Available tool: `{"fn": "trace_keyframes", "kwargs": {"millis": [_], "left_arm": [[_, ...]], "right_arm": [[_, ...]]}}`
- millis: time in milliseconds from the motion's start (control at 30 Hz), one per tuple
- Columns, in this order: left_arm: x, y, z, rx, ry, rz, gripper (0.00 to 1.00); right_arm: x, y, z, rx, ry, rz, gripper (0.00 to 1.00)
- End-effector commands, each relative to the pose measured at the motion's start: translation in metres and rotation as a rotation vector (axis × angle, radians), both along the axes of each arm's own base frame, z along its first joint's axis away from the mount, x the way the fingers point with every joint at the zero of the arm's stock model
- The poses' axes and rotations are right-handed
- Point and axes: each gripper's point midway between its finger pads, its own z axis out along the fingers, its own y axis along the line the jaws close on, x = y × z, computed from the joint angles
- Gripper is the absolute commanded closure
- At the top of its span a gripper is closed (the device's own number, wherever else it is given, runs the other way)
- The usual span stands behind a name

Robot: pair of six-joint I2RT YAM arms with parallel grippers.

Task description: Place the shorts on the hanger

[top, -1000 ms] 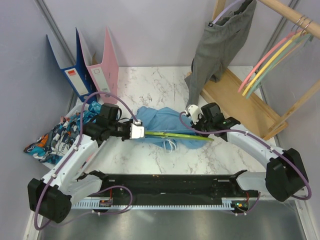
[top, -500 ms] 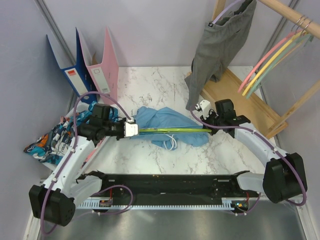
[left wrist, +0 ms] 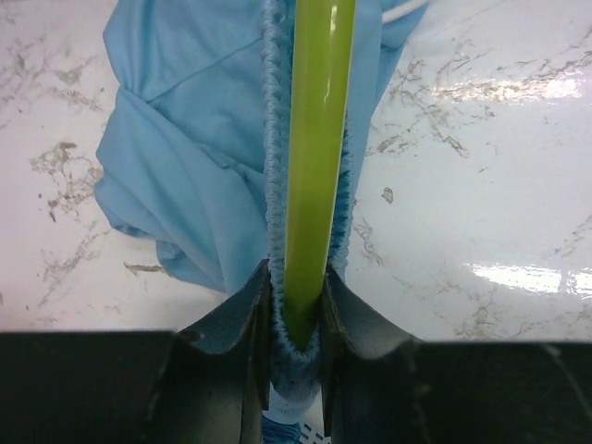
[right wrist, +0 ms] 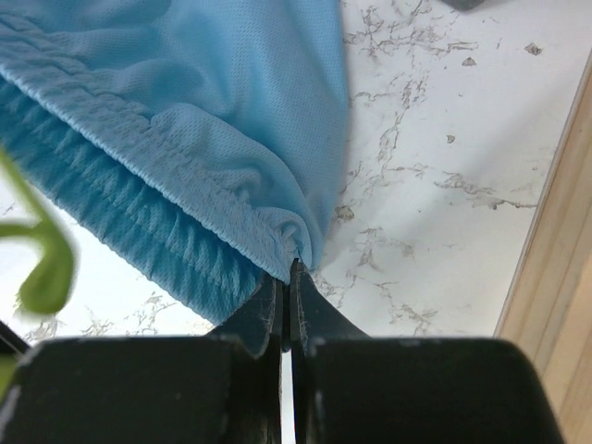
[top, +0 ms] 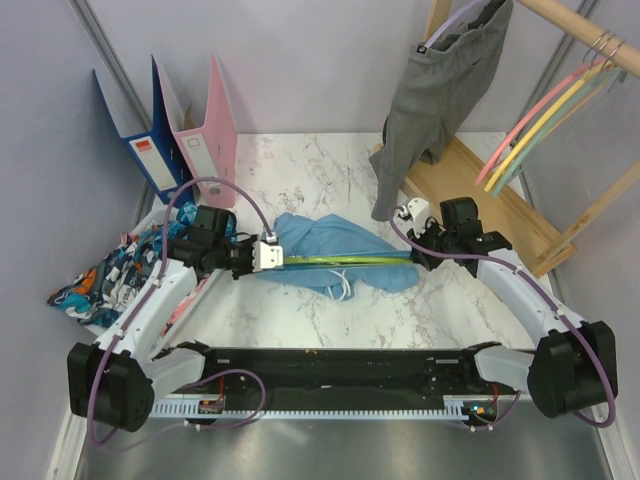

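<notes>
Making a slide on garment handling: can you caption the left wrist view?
Left pincer grips the lime hanger, its bar inside the waistband of the blue shorts, over the marble table.

A grey garment hangs from the wooden rack; binders stand left.

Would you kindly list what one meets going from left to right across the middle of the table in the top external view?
Patterned clothes → left end effector → shorts → right end effector → wooden rack base.
</notes>
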Motion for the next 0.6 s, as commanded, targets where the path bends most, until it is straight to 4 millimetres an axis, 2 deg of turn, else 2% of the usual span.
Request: {"fn": "trace_keyframes", "kwargs": {"millis": [0, 200, 433, 533, 567], "left_arm": [[0.027, 0.064, -0.006, 0.247, 0.013, 0.281, 0.98], [0.033, 0.062, -0.02, 0.371, 0.028, 0.325, 0.98], [0.033, 0.032, -0.018, 0.394, 0.017, 0.293, 0.98], [0.03, 0.012, -0.01, 0.345, 0.017, 0.261, 0.98], [0.03, 0.007, -0.007, 0.334, 0.013, 0.25, 0.98]], "right_arm": [[0.001, -0.079, 0.006, -0.276, -0.013, -0.198, 1.0], [0.002, -0.077, 0.02, -0.265, -0.029, -0.194, 1.0], [-0.003, -0.067, 0.046, -0.21, -0.049, -0.161, 1.0], [-0.007, -0.052, 0.062, -0.131, -0.046, -0.115, 1.0], [-0.008, -0.04, 0.071, -0.076, -0.054, -0.078, 1.0]]}}
